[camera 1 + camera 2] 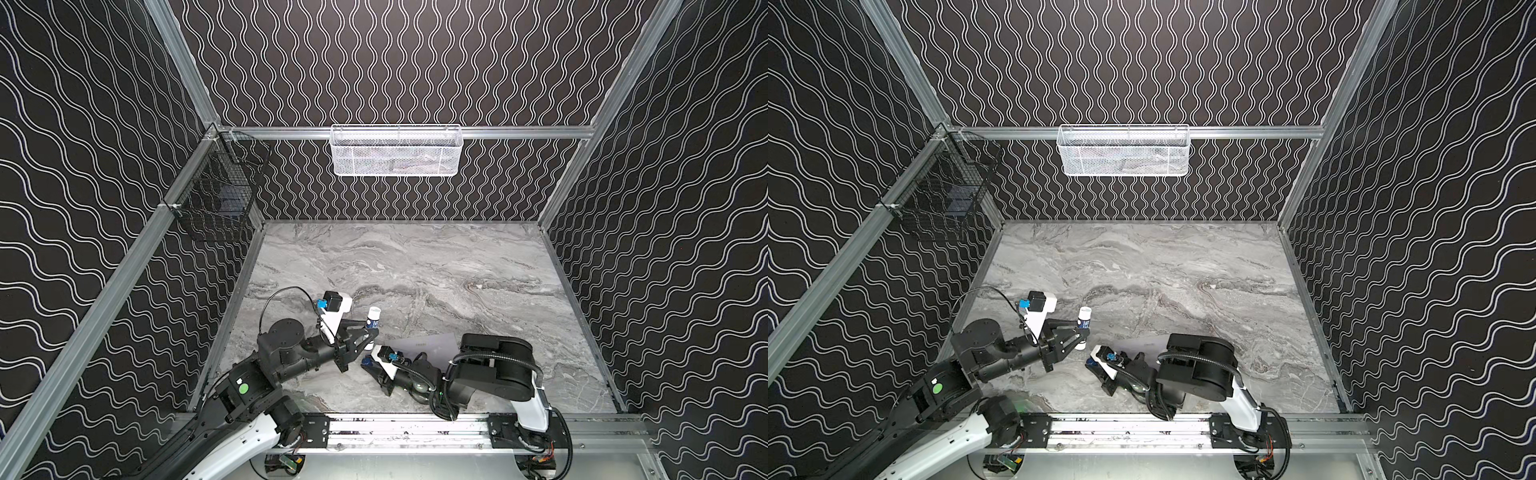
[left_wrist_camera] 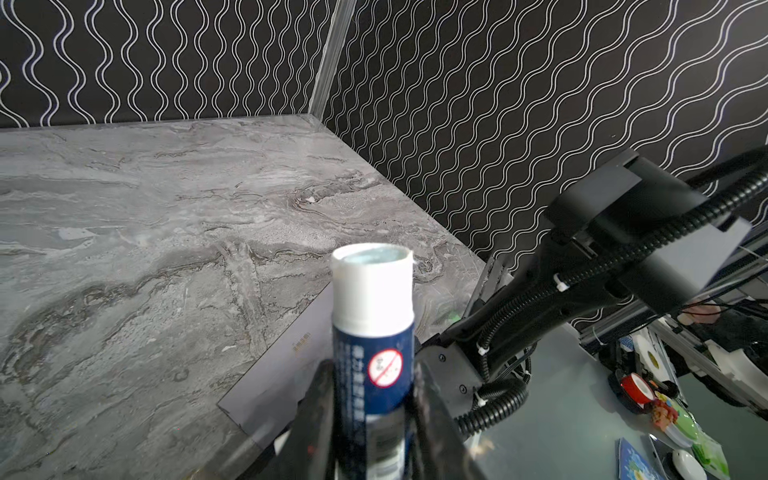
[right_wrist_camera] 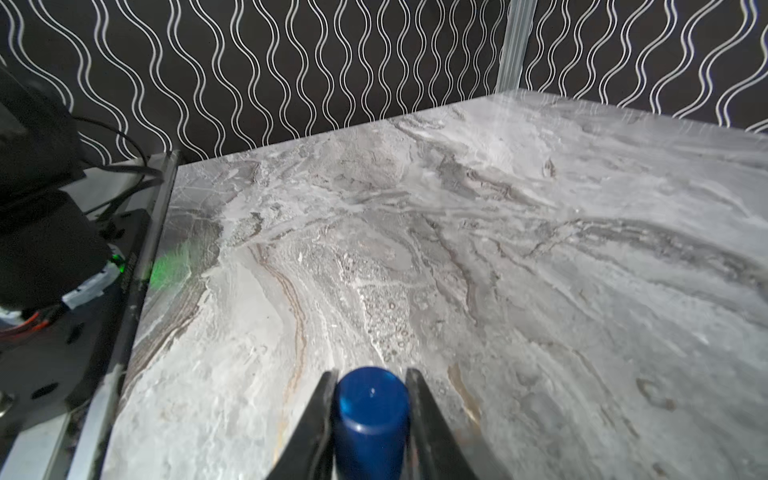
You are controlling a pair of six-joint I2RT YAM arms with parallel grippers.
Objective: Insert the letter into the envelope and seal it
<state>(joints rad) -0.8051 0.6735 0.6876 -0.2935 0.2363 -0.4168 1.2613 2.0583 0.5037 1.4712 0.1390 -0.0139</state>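
Left gripper (image 2: 370, 399) pinching uncapped glue stick (image 2: 372, 291), white tip exposed. Right gripper (image 3: 370, 380) clamped on blue cap (image 3: 370, 419). Envelope (image 1: 440, 343) flat on table (image 1: 415, 266), partly under right arm (image 1: 494, 365), near both grippers.

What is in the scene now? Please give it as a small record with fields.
left tool: shut on glue stick, uncapped
right tool: shut on cap, blue
envelope: flat on table, partly hidden by right arm
letter: not in view
flap: cannot tell
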